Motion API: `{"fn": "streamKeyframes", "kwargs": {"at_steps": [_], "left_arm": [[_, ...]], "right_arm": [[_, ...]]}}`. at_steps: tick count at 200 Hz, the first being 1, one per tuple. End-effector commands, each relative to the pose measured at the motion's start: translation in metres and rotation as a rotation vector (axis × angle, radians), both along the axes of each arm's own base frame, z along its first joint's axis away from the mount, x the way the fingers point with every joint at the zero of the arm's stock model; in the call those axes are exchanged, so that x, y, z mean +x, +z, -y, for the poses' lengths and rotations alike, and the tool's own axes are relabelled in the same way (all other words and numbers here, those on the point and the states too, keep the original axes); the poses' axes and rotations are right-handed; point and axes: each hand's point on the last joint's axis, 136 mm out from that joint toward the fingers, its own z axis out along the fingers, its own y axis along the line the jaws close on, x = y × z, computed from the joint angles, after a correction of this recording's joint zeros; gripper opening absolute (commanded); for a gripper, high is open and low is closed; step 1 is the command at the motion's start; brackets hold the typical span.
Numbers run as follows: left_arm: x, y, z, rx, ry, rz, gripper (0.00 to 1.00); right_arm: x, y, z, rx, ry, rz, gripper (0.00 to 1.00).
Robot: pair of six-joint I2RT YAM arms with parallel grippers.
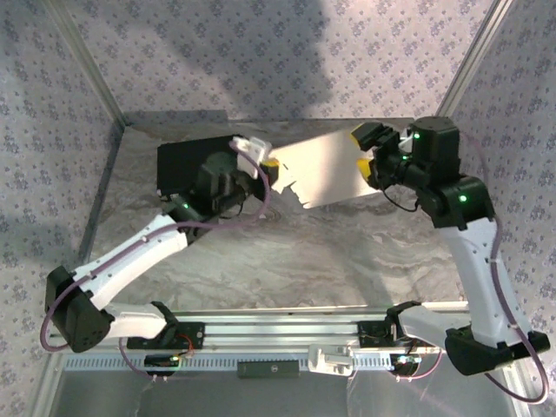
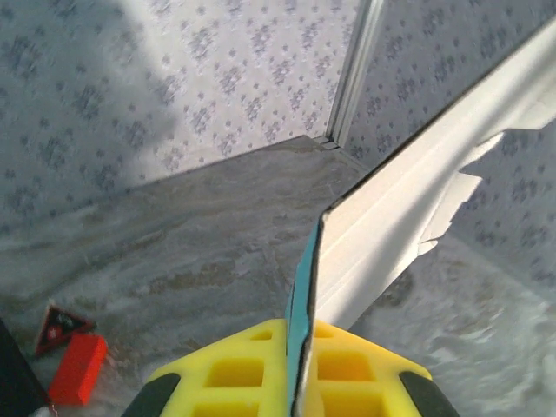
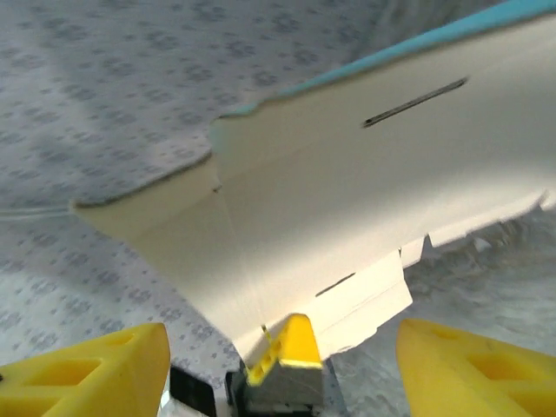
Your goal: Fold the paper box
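Obs: 1 paper box (image 1: pixel 326 169), a flat die-cut sheet, unfolded, held off the table (image 1: pixel 287 252) at upper centre of top view. White face toward cam. Cyan side shows as a thin edge in left wrist view. Crease lines, 2 thin slots and stepped flaps along the lower edge. 2 grippers: left gripper (image 1: pixel 271 165) clamped on sheet's left end, yellow fingers (image 2: pixel 226 373) pressed tog. w/ card between. The right gripper (image 1: pixel 362 149) is at sheet's right end, fingers (image 3: pixel 104 365) wide apart, no grip. Also 1 black box (image 1: pixel 178 165) upper left, 1 red block (image 2: pixel 78 369) lower left of left wrist view.
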Motion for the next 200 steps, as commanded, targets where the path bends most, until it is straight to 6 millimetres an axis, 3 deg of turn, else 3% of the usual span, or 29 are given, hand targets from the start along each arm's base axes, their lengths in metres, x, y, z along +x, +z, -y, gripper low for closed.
{"fn": "streamKeyframes", "kwargs": {"at_steps": [1, 25, 52, 103, 120, 141, 144, 154, 200], "left_arm": [[-0.018, -0.058, 0.000, 0.052, -0.006, -0.382, 0.00], [-0.011, -0.093, -0.009, 0.108, 0.042, -0.555, 0.00], [-0.006, -0.128, -0.015, 0.175, 0.055, -0.631, 0.00], [0.004, -0.189, -0.024, 0.341, 0.026, -0.558, 0.00], [0.000, -0.199, -0.024, 0.396, -0.010, -0.498, 0.00], [-0.009, -0.210, -0.022, 0.453, -0.068, -0.429, 0.00], [-0.010, -0.212, -0.022, 0.459, -0.074, -0.420, 0.00], [-0.013, -0.216, -0.021, 0.479, -0.094, -0.384, 0.00], [-0.014, -0.231, -0.031, 0.513, -0.074, -0.360, 0.00]], "right_arm": [[-0.006, 0.001, 0.010, -0.081, -0.009, 0.021, 0.72], [0.001, -0.016, 0.001, -0.086, 0.026, -0.013, 0.73], [0.003, -0.044, -0.007, -0.113, 0.051, -0.053, 0.73], [0.016, -0.108, -0.031, -0.146, 0.121, -0.128, 0.70], [0.021, -0.135, -0.044, -0.155, 0.171, -0.163, 0.70], [0.030, -0.150, -0.058, -0.135, 0.187, -0.158, 0.69], [0.030, -0.165, -0.060, -0.137, 0.185, -0.184, 0.69], [0.033, -0.176, -0.065, -0.121, 0.180, -0.195, 0.68], [0.047, -0.229, -0.095, -0.018, 0.147, -0.264, 0.64]]}}
